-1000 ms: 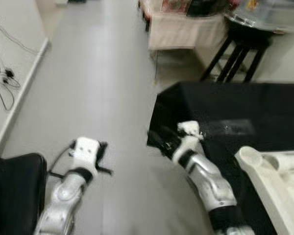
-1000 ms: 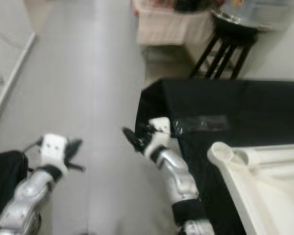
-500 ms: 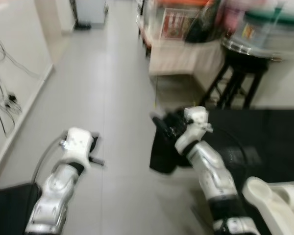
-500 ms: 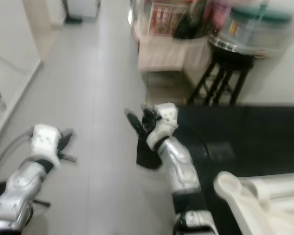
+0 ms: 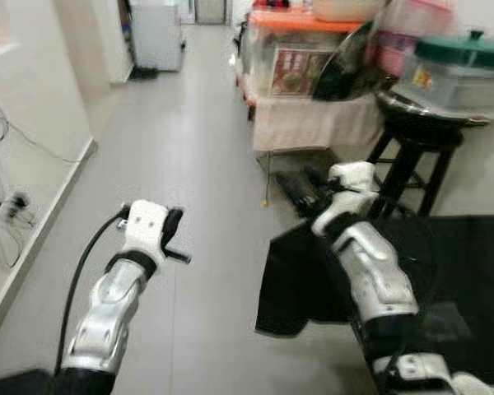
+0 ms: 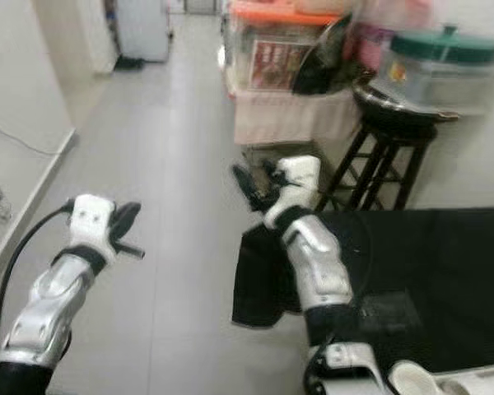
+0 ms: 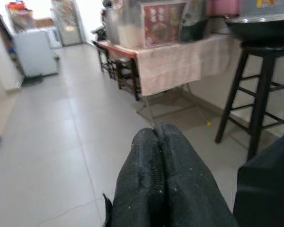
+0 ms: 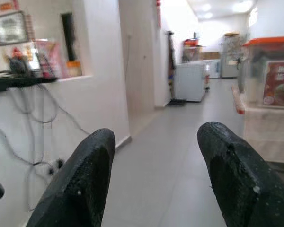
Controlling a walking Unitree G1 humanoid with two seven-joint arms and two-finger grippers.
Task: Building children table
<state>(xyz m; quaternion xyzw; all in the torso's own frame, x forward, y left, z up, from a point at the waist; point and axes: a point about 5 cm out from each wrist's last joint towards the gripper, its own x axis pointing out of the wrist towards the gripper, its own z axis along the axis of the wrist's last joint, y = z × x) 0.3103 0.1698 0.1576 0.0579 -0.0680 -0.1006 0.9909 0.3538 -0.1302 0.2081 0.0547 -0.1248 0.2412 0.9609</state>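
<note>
A black cloth [image 5: 306, 280] covers the low surface at my lower right, one corner hanging toward the floor. The rounded end of a white children's-table part [image 6: 407, 378] peeks in at the bottom edge. My right gripper [image 5: 300, 185] is raised above the cloth's corner, pointing down the hallway. Its fingers [image 8: 85, 175] stand apart with nothing between them, so it is open. My left gripper [image 5: 174, 239] is lifted over the bare floor on the left. In the left wrist view its two fingers [image 7: 156, 156] press together on nothing, so it is shut.
A black stool [image 5: 405, 156] stands just behind the cloth, with a green-lidded tub [image 5: 465, 66] on it. A cloth-draped low table [image 5: 313, 119] holds a clear box with an orange lid [image 5: 296, 49]. Cables [image 5: 12, 206] hang on the left wall. Grey floor [image 5: 189, 148] runs ahead.
The camera has tilted up, so the hallway shows and the white part has slid to the bottom edge. Both arms have risen; the right gripper has lifted from the cloth's edge.
</note>
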